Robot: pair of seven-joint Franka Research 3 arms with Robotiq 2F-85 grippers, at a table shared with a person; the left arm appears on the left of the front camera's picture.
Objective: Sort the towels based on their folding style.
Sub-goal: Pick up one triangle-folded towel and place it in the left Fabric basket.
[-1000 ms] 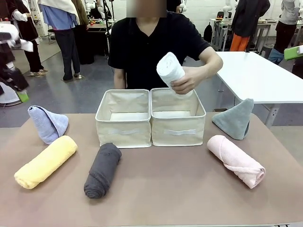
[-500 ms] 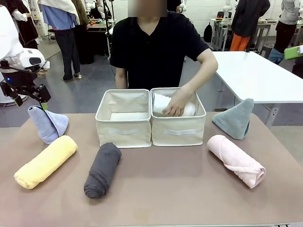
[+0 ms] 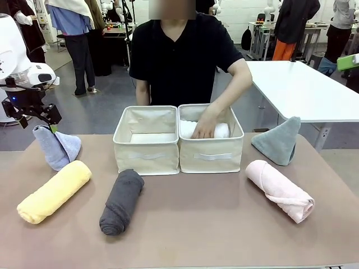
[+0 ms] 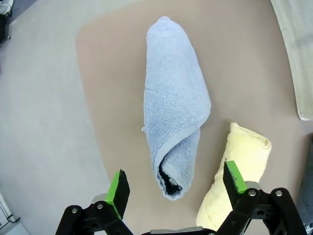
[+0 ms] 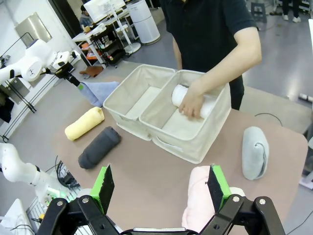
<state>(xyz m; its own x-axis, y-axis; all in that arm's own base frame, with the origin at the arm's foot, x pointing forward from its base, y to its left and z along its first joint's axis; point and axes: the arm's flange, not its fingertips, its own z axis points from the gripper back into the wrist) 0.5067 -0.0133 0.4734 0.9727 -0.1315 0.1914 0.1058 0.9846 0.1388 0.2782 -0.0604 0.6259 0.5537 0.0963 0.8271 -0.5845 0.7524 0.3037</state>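
Hovering over the blue cone (image 4: 176, 103) at the table's (image 3: 196, 235) far left corner, your left gripper (image 4: 175, 181) stands wide open and empty. Your right gripper (image 5: 160, 182) is open too, with the pink roll (image 5: 196, 196) below it. The person's hand (image 3: 203, 128) presses the white roll (image 3: 222, 130) into the right bin (image 3: 212, 154).

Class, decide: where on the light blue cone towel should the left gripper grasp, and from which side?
Its narrow upper part, from above: the cone stands on its wide base, leaning, and the open left gripper hangs over the tip.
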